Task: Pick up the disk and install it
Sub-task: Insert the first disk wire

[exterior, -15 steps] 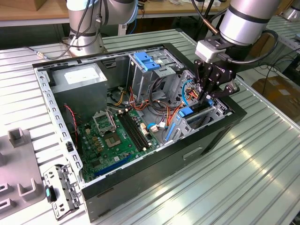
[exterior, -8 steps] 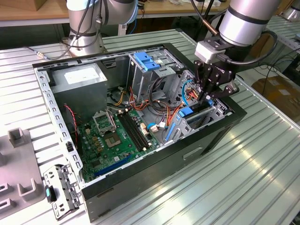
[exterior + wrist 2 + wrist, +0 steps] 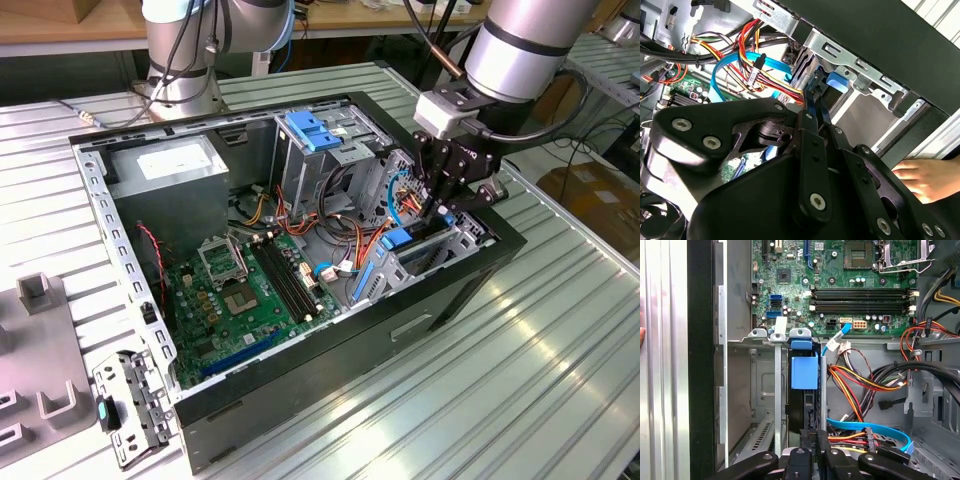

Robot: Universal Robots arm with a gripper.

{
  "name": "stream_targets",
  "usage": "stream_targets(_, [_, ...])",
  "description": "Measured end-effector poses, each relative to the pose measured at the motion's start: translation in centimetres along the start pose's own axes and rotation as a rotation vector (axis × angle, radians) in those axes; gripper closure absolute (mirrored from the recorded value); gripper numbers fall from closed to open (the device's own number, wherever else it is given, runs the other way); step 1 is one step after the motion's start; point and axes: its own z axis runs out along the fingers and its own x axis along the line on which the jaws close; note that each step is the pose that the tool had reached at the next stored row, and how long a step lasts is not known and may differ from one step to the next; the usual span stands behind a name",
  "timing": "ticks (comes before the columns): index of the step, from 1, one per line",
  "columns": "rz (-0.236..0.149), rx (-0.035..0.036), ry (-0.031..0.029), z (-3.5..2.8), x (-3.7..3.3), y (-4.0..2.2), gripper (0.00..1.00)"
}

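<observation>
Ribbed metal tabletop (image 3: 560, 330) carries the open computer case (image 3: 330, 400) you are working in, with a second arm's base standing behind it. Your gripper (image 3: 447, 205) reaches down into the drive bay at the case's front corner, on the exterior view's right. Its fingers (image 3: 816, 440) are drawn close together, pinching the thin top edge of the disk (image 3: 804, 390), which stands on edge in the slot with its blue plastic tab (image 3: 804, 373) facing along the bay. In the second wrist view the same fingers (image 3: 812, 130) run down to that blue end (image 3: 834, 80) between the grey bay walls (image 3: 860, 70).

The disk looks mostly down in its slot, between the upright metal dividers (image 3: 778, 390); whether it is fully seated I cannot tell.

Treat the disk as dense and stiff: a metal body that will not flex, smooth enough to slip in a light pinch, and sensitive to knocks. Your hold on the narrow edges, near the plastic rails, seems the right place; the flat faces are shut in by the bay.

Beside the bay lie a light-blue flat cable (image 3: 875, 432) and a bundle of red, yellow and black wires (image 3: 860, 385), close to the fingers. Farther out sit the green circuit board (image 3: 250, 290) and the tall cage with its blue latch (image 3: 318, 130). A person's hand (image 3: 927, 177) rests outside the case wall.
</observation>
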Motion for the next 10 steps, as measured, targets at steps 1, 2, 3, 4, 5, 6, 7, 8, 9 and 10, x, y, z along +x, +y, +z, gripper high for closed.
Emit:
stream_targets(1, [0.000, 0.0000, -0.0008, 0.04, 0.00, 0.00, 0.82])
stream_targets(2, [0.000, 0.0000, -0.0006, 0.04, 0.00, 0.00, 0.82])
stream_targets(3, [0.000, 0.0000, -0.0002, 0.02, 0.00, 0.00, 0.76])
stream_targets(4, [0.000, 0.0000, 0.0000, -0.03, 0.00, 0.00, 0.76])
stream_targets(5, [0.000, 0.0000, -0.0001, -0.07, 0.00, 0.00, 0.76])
stream_targets(6, [0.000, 0.0000, 0.0000, -0.15, 0.00, 0.00, 0.76])
stream_targets(7, [0.000, 0.0000, -0.0002, -0.22, 0.01, 0.00, 0.76])
stream_targets(8, [0.000, 0.0001, -0.0001, -0.32, 0.01, -0.01, 0.76])
stream_targets(9, [0.000, 0.0002, -0.0001, -0.43, 0.01, -0.01, 0.76])
stream_targets(10, [0.000, 0.0004, -0.0001, -0.57, 0.02, -0.01, 0.76])
